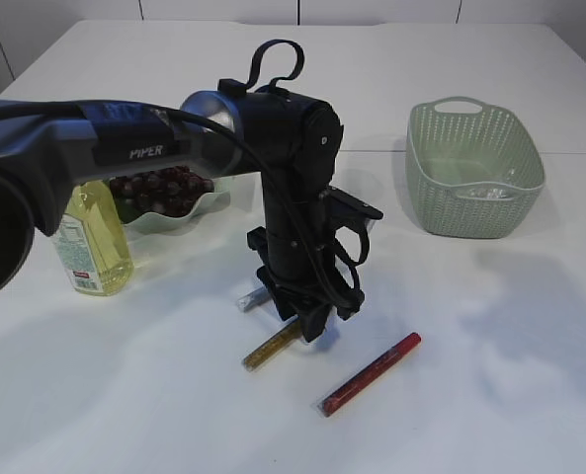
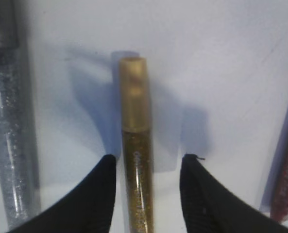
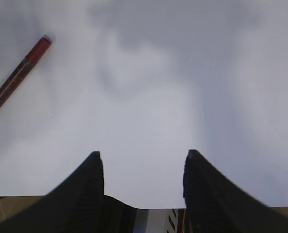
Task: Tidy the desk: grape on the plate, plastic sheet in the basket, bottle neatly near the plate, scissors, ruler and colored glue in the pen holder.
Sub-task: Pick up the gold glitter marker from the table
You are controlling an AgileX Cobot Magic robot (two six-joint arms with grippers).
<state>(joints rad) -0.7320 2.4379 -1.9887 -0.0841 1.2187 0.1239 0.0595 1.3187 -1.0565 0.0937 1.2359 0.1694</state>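
White tabletop [image 1: 490, 375] all round; I've got the left gripper [image 2: 148, 167] low at frame centre, fingers spread astride the gold glue [image 2: 136, 160] for pinching; right gripper [image 3: 144, 167] gapes idle.

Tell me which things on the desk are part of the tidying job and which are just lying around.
Job things: gold glue, silver glue, red glue, grapes on the plate, bottle, basket.

Lying about: nothing visible; only the table remains.

Glittery gold glue tube [image 2: 136, 160] looks like clear plastic; table [image 1: 490, 375] matt white
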